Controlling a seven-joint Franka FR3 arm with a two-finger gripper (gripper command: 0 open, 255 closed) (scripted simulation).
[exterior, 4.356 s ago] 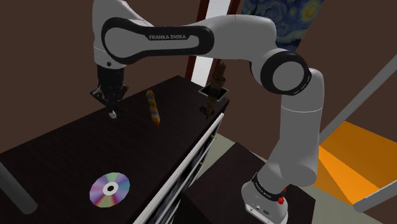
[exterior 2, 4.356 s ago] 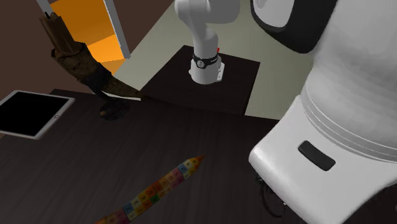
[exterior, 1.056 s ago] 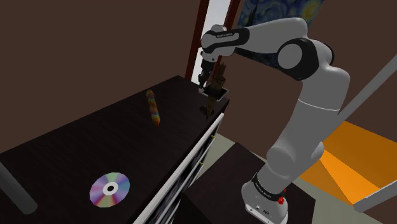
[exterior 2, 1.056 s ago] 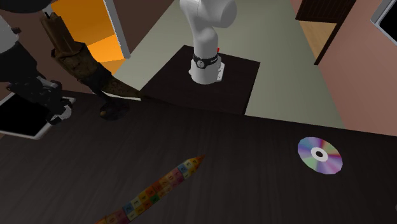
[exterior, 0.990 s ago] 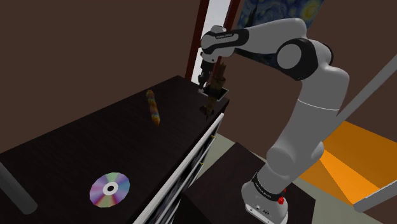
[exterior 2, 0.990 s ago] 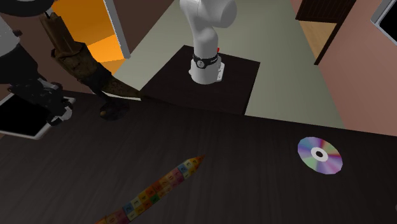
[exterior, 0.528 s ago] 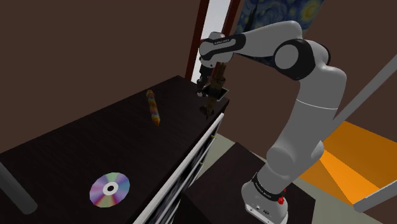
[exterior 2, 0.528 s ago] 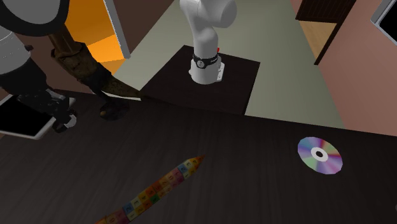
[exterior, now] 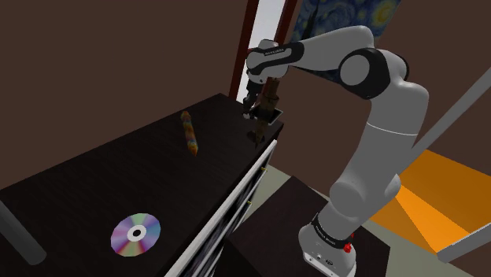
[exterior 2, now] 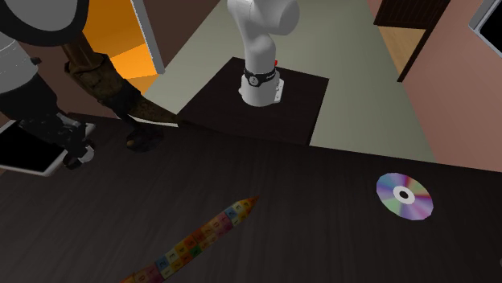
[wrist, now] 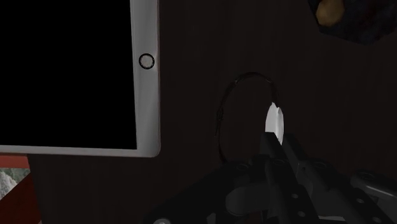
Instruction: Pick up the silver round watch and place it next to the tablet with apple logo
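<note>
My black gripper (wrist: 275,145) is shut on the silver round watch (wrist: 274,118), clasping its pale face edge-on at the fingertips. The thin dark strap loops out toward the tablet. The tablet (wrist: 145,95) has a white frame, a black screen and a round button, and lies flat on the dark table just beside the watch. In the second exterior view the gripper (exterior 2: 71,147) hangs low over the table at the tablet's (exterior 2: 20,154) near edge. In the shoulder view the gripper (exterior: 253,108) is at the table's far corner, by the tablet (exterior: 268,116).
A brown figurine (exterior 2: 103,80) stands close to the gripper, on the side toward the robot's stand (exterior 2: 260,83). A multicoloured strip (exterior 2: 201,235) lies mid-table and a shiny disc (exterior 2: 405,195) lies far off. The dark table (exterior 2: 322,233) ends near the tablet.
Over the last second the gripper has sunk a little toward the table beside the tablet, still holding the watch. In the last half second it has barely moved.
</note>
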